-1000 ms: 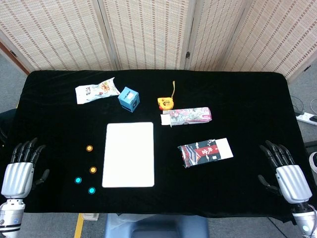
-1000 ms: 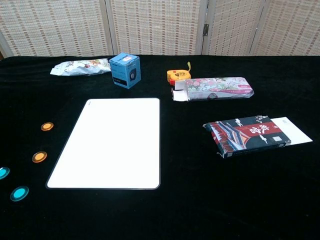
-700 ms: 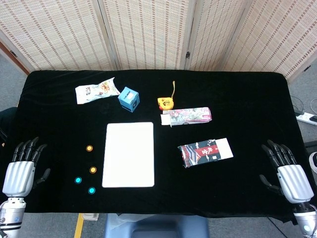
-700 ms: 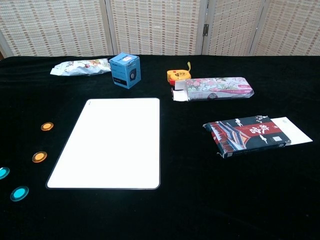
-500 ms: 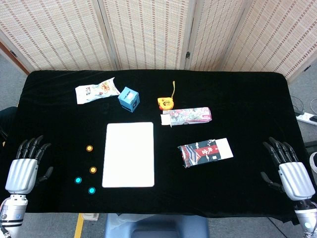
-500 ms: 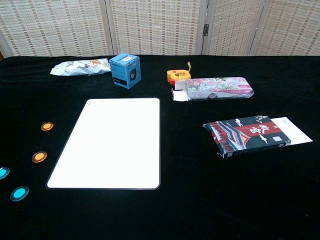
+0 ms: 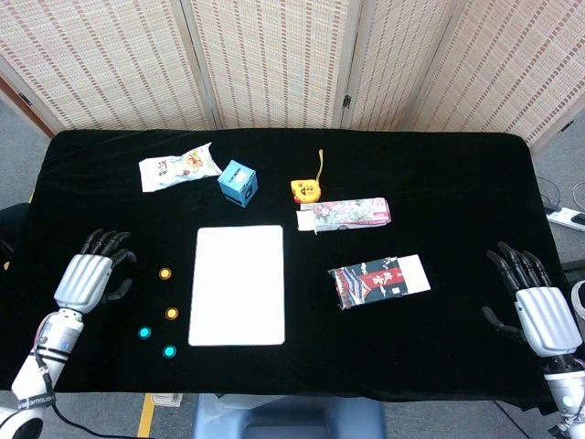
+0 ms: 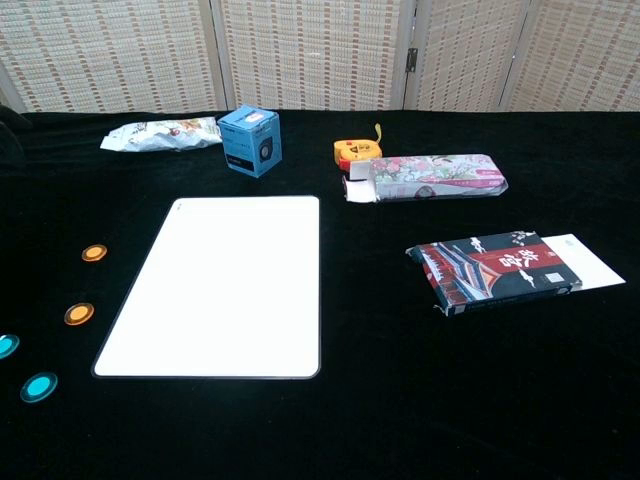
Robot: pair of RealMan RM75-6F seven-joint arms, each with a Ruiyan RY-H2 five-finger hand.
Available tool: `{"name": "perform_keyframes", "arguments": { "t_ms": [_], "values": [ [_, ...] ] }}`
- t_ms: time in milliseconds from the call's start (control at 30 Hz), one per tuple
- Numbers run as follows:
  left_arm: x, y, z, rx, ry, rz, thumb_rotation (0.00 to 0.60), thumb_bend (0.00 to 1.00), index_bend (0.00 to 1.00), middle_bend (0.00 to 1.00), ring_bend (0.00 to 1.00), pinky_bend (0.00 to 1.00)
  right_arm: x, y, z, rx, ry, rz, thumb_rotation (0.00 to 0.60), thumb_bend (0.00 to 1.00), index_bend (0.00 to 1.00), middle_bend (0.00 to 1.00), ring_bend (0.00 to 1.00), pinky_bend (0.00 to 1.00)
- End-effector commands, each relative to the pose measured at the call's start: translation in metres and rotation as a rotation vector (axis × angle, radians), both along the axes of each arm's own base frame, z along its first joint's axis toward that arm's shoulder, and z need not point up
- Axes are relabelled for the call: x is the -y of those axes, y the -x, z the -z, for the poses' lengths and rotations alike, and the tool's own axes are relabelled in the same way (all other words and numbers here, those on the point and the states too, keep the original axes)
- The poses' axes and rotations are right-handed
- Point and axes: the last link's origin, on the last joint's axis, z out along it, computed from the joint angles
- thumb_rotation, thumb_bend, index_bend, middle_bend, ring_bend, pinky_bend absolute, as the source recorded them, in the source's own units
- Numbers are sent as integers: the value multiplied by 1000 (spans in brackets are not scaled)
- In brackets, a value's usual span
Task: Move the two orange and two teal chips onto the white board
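Observation:
The white board lies flat in the middle of the black table. Left of it sit two orange chips and two teal chips. The chest view shows the orange chips and teal chips too. My left hand hovers left of the upper orange chip, fingers apart, holding nothing. At the table's right edge my right hand is open and empty. Of my hands, only the left one's fingertips appear in the chest view.
Behind the board are a snack bag, a blue box and a yellow tape measure. A floral case and a dark patterned packet lie to the board's right.
My left hand has moved forward and to the right, from the table's front left corner toward the chips. My right hand has shifted slightly. The chips and board have not moved.

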Motion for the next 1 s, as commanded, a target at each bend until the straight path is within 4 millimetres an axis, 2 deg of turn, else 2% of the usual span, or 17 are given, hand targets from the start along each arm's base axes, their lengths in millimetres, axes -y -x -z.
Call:
{"name": "perform_keyframes", "arguments": {
  "t_ms": [33,300,467,800,1000],
  "values": [
    [-23,-3,16,-14,41,-12,600,418,421,167,117,0,0,0,0,1,2,3,600,360,0,17,0,0],
    [-43,-3,51,-8,114,-55,600,410,419,166,116,0,0,1,-2,4,8,12,600,361,0,17,0,0],
    [-45,-3,67,-17,135,-63,600,390,416,166,103,0,-1,3,-1,7,4,20,600,361,0,17,0,0],
    [-46,-3,89,-66,160,-62,600,362,414,166,83,0,-2,6,0,13,0,29,600,361,0,17,0,0],
    [-47,1,95,-76,158,-87,600,362,417,167,76,0,-1,7,0,15,1,35,600,360,0,17,0,0]
  ]
}}
